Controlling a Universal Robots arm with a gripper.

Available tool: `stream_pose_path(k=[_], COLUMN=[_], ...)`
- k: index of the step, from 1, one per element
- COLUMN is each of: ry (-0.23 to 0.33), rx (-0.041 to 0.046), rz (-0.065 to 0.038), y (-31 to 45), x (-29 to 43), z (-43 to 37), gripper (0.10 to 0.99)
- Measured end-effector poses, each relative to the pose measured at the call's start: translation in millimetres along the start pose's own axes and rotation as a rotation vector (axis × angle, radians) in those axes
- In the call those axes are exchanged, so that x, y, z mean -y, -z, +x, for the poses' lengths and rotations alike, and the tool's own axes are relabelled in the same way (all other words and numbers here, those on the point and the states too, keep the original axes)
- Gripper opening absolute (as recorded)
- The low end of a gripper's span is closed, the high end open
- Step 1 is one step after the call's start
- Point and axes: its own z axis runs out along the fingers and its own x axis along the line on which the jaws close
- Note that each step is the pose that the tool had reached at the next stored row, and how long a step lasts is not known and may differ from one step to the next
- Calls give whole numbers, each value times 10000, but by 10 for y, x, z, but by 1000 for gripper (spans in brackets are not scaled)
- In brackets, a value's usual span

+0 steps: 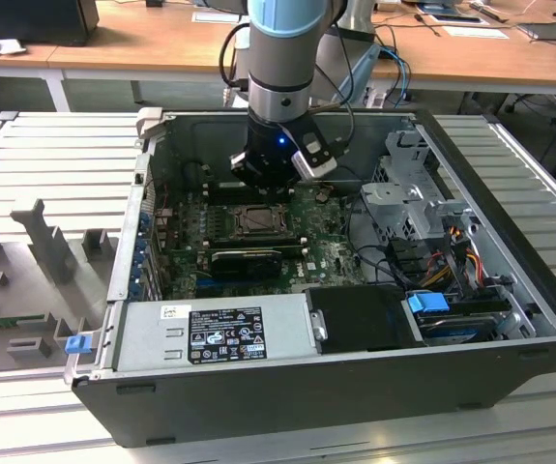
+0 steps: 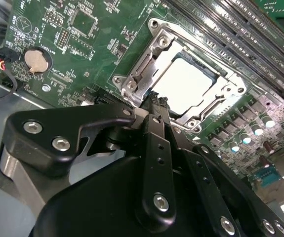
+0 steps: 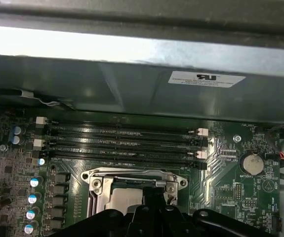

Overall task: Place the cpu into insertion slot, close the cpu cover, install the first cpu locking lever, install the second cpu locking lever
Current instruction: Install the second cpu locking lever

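1. In the exterior view, one grey jig (image 1: 47, 249) of upright blocks stands at the case's 9 o'clock, with one blue clip (image 1: 77, 342) just below it.
2. One open case (image 1: 287, 396) lies on a table (image 1: 55, 155) of ribbed metal. One power supply (image 1: 215, 332) fills the case's 7 o'clock corner.
3. One arm (image 1: 282, 58) drops in from 12 o'clock. Its gripper (image 1: 263, 184) hangs over the board (image 1: 186, 217).
4. In the second wrist view the gripper (image 2: 154, 102) has its fingers drawn together, the tips touching the slot's edge. I cannot tell if they pinch anything.
5. One slot (image 1: 258, 220) sits at the gripper's 6 o'clock. The cpu (image 2: 186, 81) lies in it, and the cover (image 2: 144, 66) lies flat around it.
6. One finned card (image 1: 247, 259) lies at the slot's 6 o'clock.
7. In the first wrist view, four memory slots (image 3: 122, 143) run beside the cover (image 3: 95, 180), with one coin cell (image 3: 253, 162) nearby.
8. One drive cage (image 1: 408, 193) stands at the case's 2 o'clock and one blue tab (image 1: 430, 302) at 4 o'clock.
9. Wooden desks (image 1: 142, 43) line the room behind.
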Motion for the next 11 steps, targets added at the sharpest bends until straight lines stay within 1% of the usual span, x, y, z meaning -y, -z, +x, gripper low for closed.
stream_pose_path(k=[4, 7, 10, 11], ry=[1, 2, 1, 2], rx=[0, 0, 0, 0], rz=[-1, -1, -1, -1], y=[66, 69, 79, 80], x=[-5, 12, 95, 110], z=[-2, -1, 5, 6], gripper=[106, 106, 106, 106])
